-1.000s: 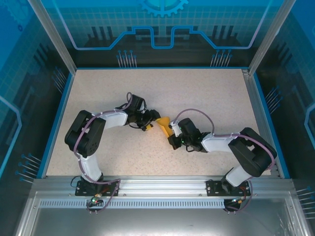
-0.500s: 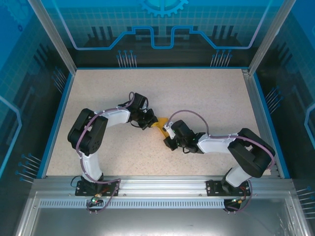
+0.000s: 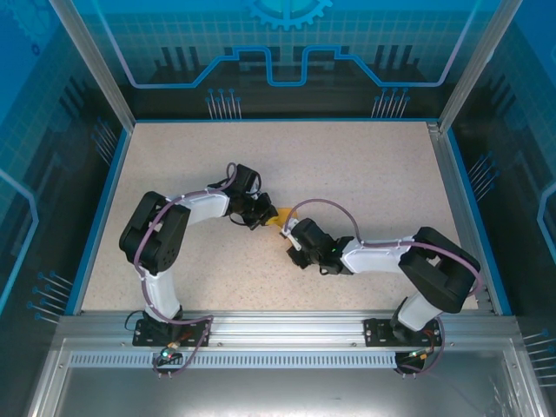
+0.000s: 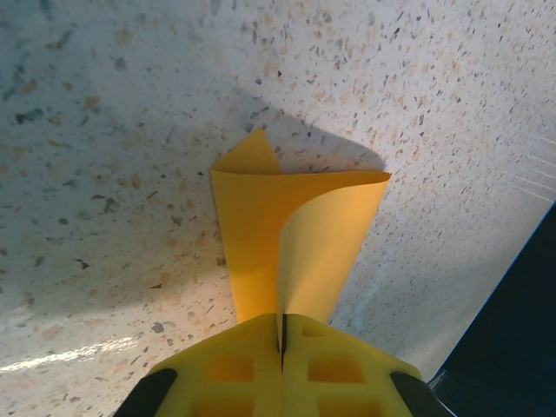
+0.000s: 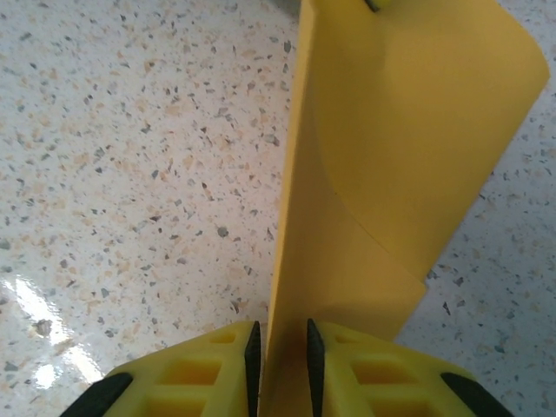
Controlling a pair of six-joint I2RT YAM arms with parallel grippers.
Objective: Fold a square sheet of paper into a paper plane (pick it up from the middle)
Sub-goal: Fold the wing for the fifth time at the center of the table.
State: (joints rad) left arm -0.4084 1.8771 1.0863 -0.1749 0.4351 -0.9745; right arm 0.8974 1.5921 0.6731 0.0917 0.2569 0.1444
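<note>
The yellow sheet of paper [image 3: 277,216] is folded into a narrow, tapering paper-plane shape and hangs just above the table's middle between both grippers. My left gripper [image 3: 263,217] is shut on its narrow end. In the left wrist view the paper [image 4: 295,243] fans out from the closed yellow jaws [image 4: 281,334], with one flap curling open. My right gripper [image 3: 291,236] meets the paper from the other side. In the right wrist view the paper [image 5: 382,156] stands on edge between the jaws [image 5: 280,347], which are slightly apart and open, with a gap beside the paper.
The speckled tabletop [image 3: 365,165] has free room behind and beside the arms. Blue side rails [image 3: 102,208] and the metal frame at the near edge [image 3: 278,326] bound it. The two wrists are close together at the middle.
My left gripper has shut on the paper. My right arm has slid left toward the left gripper, and its jaws have loosened from shut to slightly apart.
</note>
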